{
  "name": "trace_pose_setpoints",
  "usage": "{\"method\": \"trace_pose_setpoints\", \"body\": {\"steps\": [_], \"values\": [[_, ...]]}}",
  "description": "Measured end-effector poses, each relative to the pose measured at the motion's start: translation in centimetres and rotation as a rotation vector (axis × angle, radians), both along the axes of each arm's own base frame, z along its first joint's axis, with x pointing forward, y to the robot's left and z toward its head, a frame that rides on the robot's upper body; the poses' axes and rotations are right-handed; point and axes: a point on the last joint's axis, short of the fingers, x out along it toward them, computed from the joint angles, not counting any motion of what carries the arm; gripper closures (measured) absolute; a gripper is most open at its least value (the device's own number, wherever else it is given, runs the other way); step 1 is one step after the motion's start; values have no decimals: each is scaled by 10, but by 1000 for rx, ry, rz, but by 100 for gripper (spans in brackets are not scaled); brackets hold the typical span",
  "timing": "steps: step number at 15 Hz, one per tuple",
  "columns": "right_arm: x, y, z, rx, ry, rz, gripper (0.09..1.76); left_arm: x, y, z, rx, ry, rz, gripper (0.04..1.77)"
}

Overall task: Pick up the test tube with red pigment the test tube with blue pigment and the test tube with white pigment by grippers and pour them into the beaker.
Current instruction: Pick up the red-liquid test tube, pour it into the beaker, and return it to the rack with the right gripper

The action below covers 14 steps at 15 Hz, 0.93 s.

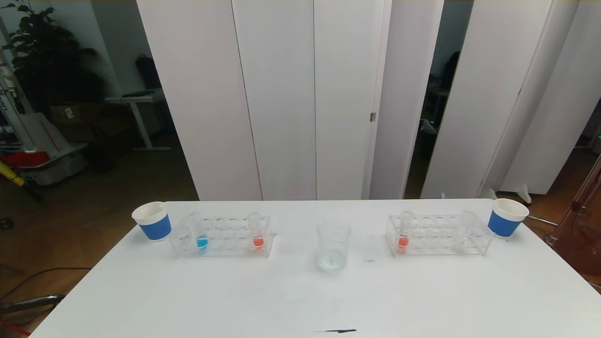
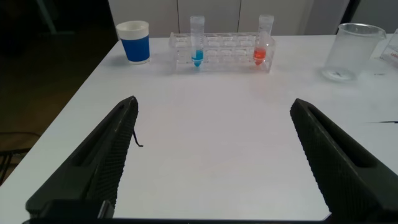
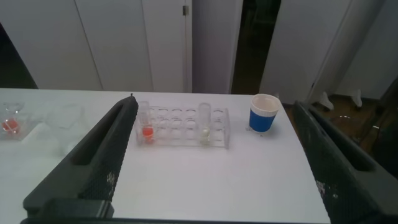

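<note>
Black left gripper (image 2: pixel 211 162): fingers spread wide, holding nothing, near side of table (image 1: pixel 235 300).
Right gripper (image 3: pixel 211 162): wide apart, holding nothing.
Beaker (image 1: pixel 333 245): centre, between racks.
Blue tube (image 1: pixel 200 232): upright, left rack (image 1: pixel 220 237).
White tube (image 1: pixel 465 230): upright, right rack (image 1: pixel 439 234).

Two long, black, wedge-shaped fingers with finely ribbed inner faces are seen on the left gripper (image 2: pixel 211 158) and right gripper (image 3: pixel 214 162).

Left gripper (image 2: pixel 211 155) and right gripper (image 3: pixel 211 162), both wide apart.
</note>
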Motion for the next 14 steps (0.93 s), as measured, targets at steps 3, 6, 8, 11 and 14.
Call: {"method": "trace_pose_setpoints", "body": {"steps": [3,6,8,11,14], "values": [[41,1,2,0,20,6,10,0,0,0,0,0,0,6],[79,6,-4,-1,61,39,10,0,0,0,0,0,0,6],[104,15,-12,2,89,85,10,0,0,0,0,0,0,6],[135,33,-28,2,113,157,10,0,0,0,0,0,0,6],[160,57,-51,12,170,191,10,0,0,0,0,0,0,6]]}}
